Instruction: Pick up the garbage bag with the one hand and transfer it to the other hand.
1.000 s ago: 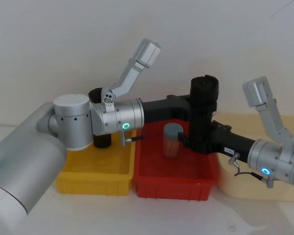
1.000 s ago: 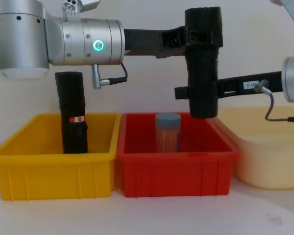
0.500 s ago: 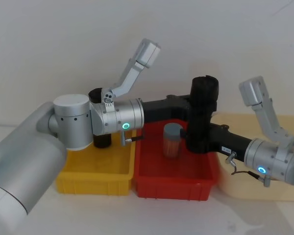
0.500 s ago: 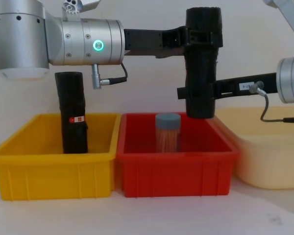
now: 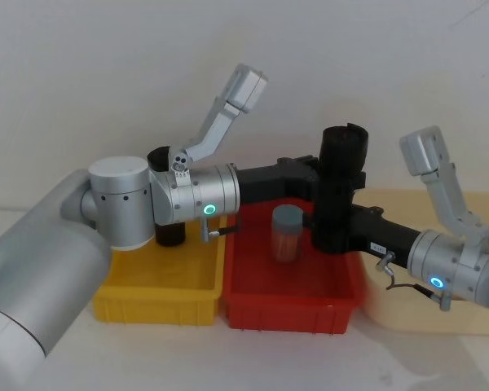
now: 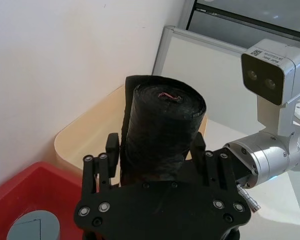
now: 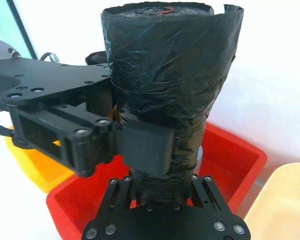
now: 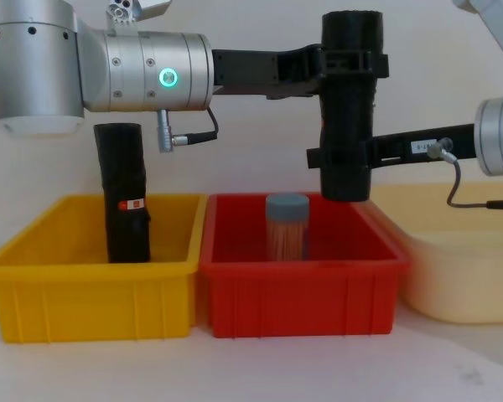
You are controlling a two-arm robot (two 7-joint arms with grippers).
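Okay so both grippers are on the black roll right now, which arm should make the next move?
Left, probably. The left gripper is letting go of the garbage bag near its top, and the right gripper already grips lower down, so moving the left away would finish the handover.

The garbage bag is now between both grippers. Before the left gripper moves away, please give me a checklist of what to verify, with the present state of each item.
1. Right gripper closed on the lower part of the garbage bag: ok, its fingers press the wrap.
2. Left gripper holding the upper part: no, it is opening.
3. Bag upright: ok.
4. Bag clear above the red bin and the blue-lidded jar: ok.
5. Right grip firm enough to carry the bag alone: cannot tell.
6. Other black roll standing apart in the yellow bin: ok.
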